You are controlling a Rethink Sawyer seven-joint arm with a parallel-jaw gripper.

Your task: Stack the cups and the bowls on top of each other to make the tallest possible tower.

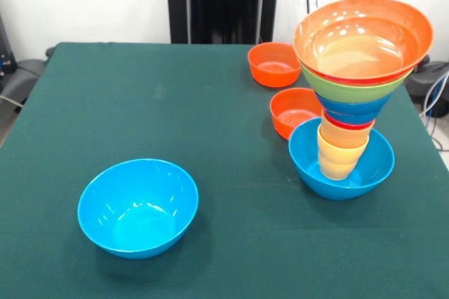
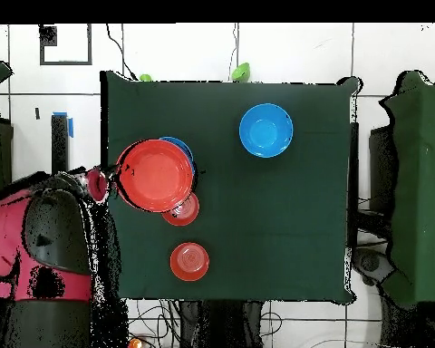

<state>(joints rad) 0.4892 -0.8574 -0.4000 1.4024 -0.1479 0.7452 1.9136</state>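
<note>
One tower (image 1: 354, 95) stands near the table (image 2: 285, 236) edge, arm (image 2: 40, 245) just beyond; its grip cannot be told.

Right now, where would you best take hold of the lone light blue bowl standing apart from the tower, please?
Probably by the rim of the light blue bowl, from straight above, with one finger inside and one outside the wall. It stands upright and open on the green table, nothing lies beside it, and its rounded, glossy sides offer little purchase from the side.
</note>
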